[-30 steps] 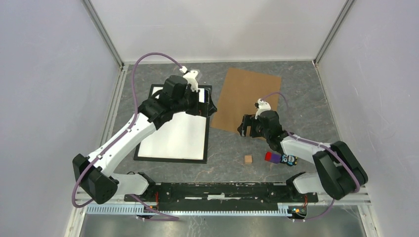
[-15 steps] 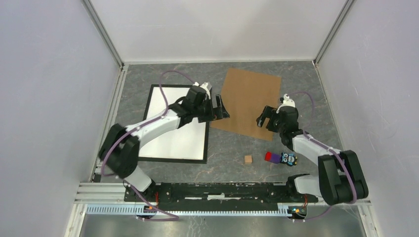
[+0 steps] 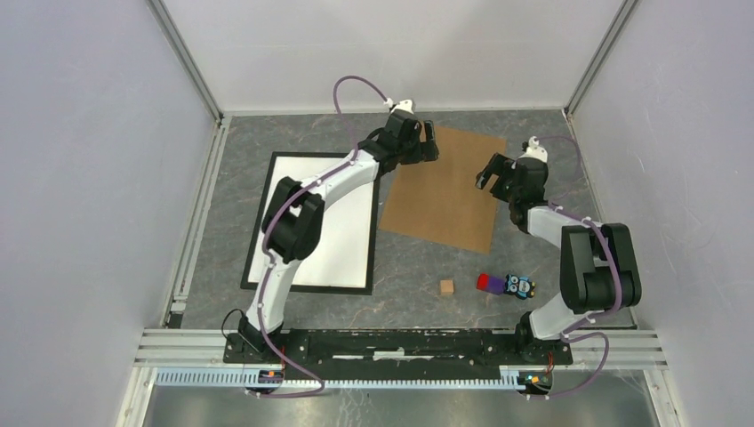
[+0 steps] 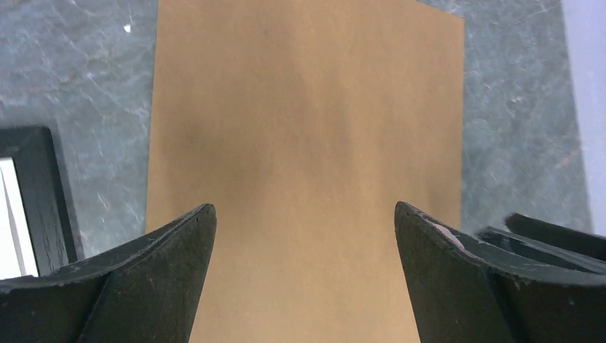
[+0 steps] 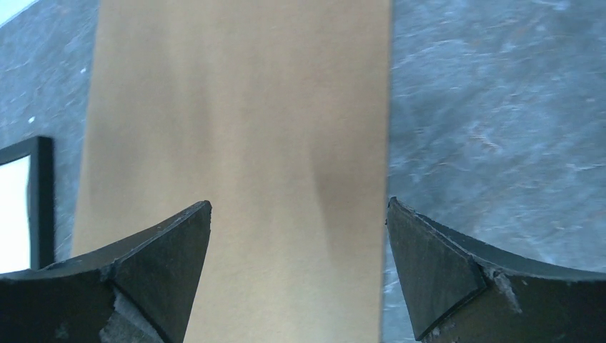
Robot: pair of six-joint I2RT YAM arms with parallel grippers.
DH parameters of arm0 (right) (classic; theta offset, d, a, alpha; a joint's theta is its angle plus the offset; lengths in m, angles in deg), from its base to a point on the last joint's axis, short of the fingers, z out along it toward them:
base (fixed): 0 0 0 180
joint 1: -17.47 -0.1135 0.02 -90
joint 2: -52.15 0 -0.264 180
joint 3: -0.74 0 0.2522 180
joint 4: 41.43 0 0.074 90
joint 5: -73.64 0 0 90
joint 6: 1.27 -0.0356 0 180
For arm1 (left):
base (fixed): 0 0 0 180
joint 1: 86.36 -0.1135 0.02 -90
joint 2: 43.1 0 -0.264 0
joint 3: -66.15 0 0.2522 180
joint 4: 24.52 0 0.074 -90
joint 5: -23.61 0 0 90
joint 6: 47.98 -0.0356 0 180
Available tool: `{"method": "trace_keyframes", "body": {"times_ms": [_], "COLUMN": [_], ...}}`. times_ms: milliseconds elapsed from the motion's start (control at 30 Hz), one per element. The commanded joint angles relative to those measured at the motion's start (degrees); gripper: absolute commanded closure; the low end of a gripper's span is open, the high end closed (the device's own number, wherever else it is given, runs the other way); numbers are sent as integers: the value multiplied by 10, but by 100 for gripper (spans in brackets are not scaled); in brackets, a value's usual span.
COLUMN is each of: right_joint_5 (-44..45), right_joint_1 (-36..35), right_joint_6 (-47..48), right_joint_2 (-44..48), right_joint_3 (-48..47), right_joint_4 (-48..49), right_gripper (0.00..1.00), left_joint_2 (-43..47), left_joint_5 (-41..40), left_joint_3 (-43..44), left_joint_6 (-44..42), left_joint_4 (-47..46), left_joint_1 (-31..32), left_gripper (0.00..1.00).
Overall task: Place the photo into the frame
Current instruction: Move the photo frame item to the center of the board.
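With the left gripper (image 3: 432, 142) swung off the thin black rectangular picture frame (image 3: 307, 289), which lay flat at left holding a white sheet (image 3: 320, 240), it and the right gripper (image 3: 488, 172) hung over the flat brown backing board (image 3: 445, 191), fingers spread and empty, likely to lift it next.

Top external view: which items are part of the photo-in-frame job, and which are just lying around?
Job:
- large thin black rectangular picture frame
- white sheet lying inside it
- flat brown board beside it

Lying about:
- small wooden cube
- small red-and-purple cylinder
- small blue owl-like figure
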Motion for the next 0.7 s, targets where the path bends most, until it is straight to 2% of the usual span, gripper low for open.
{"method": "trace_keyframes", "body": {"times_ms": [0,167,267,467,667], "right_joint_5": [-3,-10,-10,-94,-114], "right_joint_1": [31,57,62,67,67], "right_joint_6": [21,48,56,19,4], "right_joint_2": [-10,-46,-46,-52,-54], "right_joint_3": [1,-30,-20,13,26], "right_joint_4": [32,0,1,42,61], "right_gripper": [2,3,3,5,5], "left_joint_2": [-64,-81,-99,-109,-126], "left_joint_5": [-50,-74,-98,-57,-29], "left_joint_3": [82,106,124,97,107], "left_joint_6": [-69,-93,-72,-36,-22], "left_joint_4": [40,57,85,97,117], "left_joint_1": [-4,-12,-19,-24,-24], "left_gripper": [0,0,0,0,0]}}
